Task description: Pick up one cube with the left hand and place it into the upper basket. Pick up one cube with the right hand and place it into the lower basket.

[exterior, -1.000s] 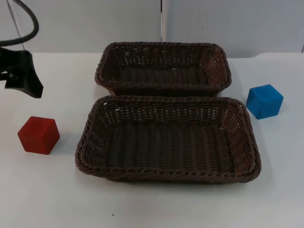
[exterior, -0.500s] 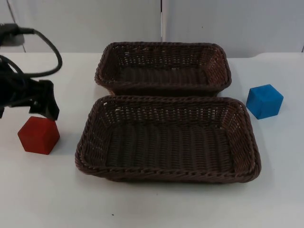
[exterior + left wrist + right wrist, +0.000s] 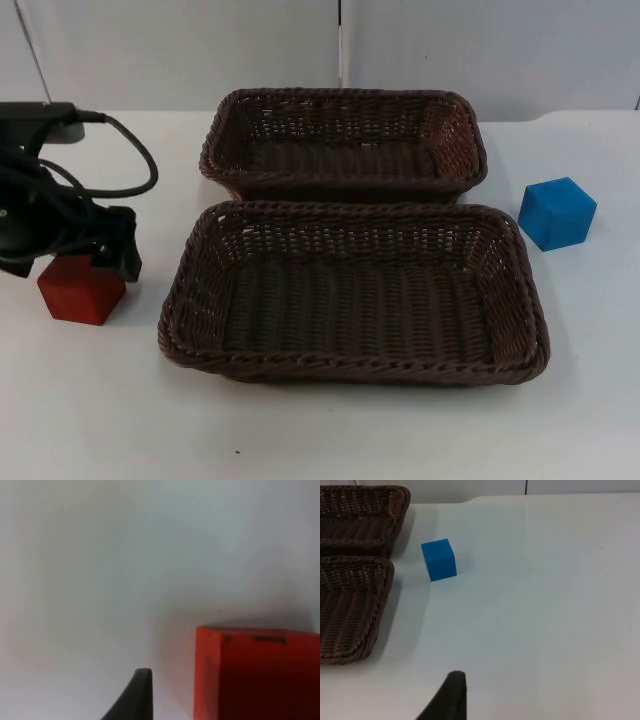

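Top view: left claw [image 3: 95, 262], opening untellable, over the red plastic cube [image 3: 80, 290]; an off-centre descent may shove it aside.

Red cube [image 3: 80, 292], plain faces, blue cube [image 3: 556, 212], plain faces, upper basket [image 3: 343, 143] dark brown woven wicker, lower basket [image 3: 352, 292] same dark brown weave, surface [image 3: 330, 425] white, left pincer [image 3: 95, 255] black, partition wall [image 3: 200, 50] grey.

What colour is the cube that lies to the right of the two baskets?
Blue. The cube shows best in the top view, standing alone on the white table.
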Robot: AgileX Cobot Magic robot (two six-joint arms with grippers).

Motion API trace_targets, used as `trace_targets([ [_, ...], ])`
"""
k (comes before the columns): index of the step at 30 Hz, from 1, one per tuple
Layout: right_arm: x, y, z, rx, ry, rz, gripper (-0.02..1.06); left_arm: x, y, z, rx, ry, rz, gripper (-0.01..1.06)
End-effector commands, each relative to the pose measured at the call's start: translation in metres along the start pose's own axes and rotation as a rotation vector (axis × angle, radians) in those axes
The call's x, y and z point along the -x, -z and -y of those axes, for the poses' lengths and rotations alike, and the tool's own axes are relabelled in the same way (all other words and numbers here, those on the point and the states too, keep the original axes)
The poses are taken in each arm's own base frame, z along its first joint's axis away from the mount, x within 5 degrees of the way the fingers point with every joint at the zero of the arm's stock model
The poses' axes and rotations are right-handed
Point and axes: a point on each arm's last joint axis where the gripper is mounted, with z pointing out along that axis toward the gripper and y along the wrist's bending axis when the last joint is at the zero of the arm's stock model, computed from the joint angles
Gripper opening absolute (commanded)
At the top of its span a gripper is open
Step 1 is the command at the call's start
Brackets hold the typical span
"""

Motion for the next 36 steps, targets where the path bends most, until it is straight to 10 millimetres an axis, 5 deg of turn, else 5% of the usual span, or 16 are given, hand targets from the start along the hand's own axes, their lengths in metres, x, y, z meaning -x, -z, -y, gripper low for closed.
trace_targets([
  [1,0.001,0.000,0.000,-0.005,0.002,-0.001,1.05,0.001,-0.007,0.000,0.012,-0.015,0.011,1.05],
  [13,0.001,0.000,0.000,-0.005,0.002,-0.001,1.05,-0.005,-0.018,-0.001,0.013,-0.012,-0.021,1.03],
  [17,0.001,0.000,0.000,-0.005,0.002,-0.001,1.05,-0.005,-0.019,-0.002,0.013,-0.012,-0.023,0.88],
  [21,0.001,0.000,0.000,-0.005,0.002,-0.001,1.05,-0.006,-0.019,-0.001,0.006,-0.006,-0.035,0.42],
  [22,0.001,0.000,0.000,-0.005,0.002,-0.001,1.05,-0.006,-0.019,-0.001,0.006,-0.006,-0.035,0.42],
  [26,0.001,0.000,0.000,-0.005,0.002,-0.001,1.05,-0.001,-0.007,0.001,0.002,-0.010,-0.012,0.00],
  [32,0.001,0.000,0.000,-0.005,0.002,-0.001,1.05,0.011,0.025,0.005,-0.010,-0.014,0.056,0.00],
  [36,0.001,0.000,0.000,-0.005,0.002,-0.001,1.05,0.018,0.066,0.012,-0.045,-0.004,0.112,0.00],
])
